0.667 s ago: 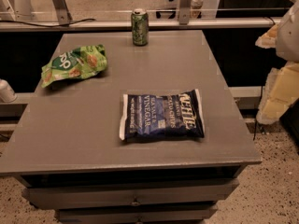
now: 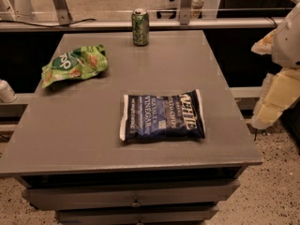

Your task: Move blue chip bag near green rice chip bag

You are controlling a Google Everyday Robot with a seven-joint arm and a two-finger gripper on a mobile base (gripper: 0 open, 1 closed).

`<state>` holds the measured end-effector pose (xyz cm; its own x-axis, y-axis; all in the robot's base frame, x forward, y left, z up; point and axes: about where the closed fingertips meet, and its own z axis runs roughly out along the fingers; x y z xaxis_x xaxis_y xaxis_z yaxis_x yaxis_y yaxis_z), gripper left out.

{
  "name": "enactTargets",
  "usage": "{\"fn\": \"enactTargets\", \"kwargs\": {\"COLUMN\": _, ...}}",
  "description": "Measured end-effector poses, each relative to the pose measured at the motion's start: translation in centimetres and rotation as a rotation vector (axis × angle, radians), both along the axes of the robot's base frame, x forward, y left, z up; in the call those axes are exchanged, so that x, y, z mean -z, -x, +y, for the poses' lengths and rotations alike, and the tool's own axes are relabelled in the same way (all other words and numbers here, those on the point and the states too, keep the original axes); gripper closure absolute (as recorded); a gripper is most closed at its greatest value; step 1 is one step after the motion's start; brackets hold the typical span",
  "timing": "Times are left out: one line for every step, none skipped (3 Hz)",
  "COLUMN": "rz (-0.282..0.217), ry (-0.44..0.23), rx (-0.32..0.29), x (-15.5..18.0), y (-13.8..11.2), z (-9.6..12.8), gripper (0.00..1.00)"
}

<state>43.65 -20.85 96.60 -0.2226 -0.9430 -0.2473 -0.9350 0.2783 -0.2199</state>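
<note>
Camera view: one blue chip bag point(image 2: 162, 116) lies flat on the grey table point(image 2: 93, 139), close to the front edge, with open tabletop left of it and behind it. One green rice chip bag point(image 2: 74, 64) sits well apart, behind-left of the blue bag, near the left edge. One green can point(image 2: 140, 27) stands upright behind it at the back edge. One gripper point(image 2: 276, 100) hangs right of it, off the table — open or closed, I cannot tell.

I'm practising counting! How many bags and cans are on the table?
Chip bags: 2 (blue chip bag, green rice chip bag)
Cans: 1 (green can)
Total: 3
The tool hangs beside the table's right side.
</note>
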Motion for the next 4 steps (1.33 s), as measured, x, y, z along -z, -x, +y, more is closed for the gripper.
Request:
{"fn": "enactTargets", "kwargs": {"rz": 0.039, "ry": -0.121, "rx": -0.014, "x": 3.1, "y": 0.0, "z": 3.6, "gripper": 0.00}}
{"fn": "enactTargets", "kwargs": {"rz": 0.068, "ry": -0.244, "rx": -0.042, "x": 6.1, "y": -0.7, "z": 8.1, "gripper": 0.00}}
{"fn": "enactTargets", "kwargs": {"rz": 0.091, "ry": -0.339, "rx": -0.043, "x": 9.2, "y": -1.4, "z": 11.5, "gripper": 0.00}}
{"fn": "enactTargets", "kwargs": {"rz": 0.098, "ry": -0.401, "rx": -0.023, "x": 11.7, "y": -2.2, "z": 13.7, "gripper": 0.19}}
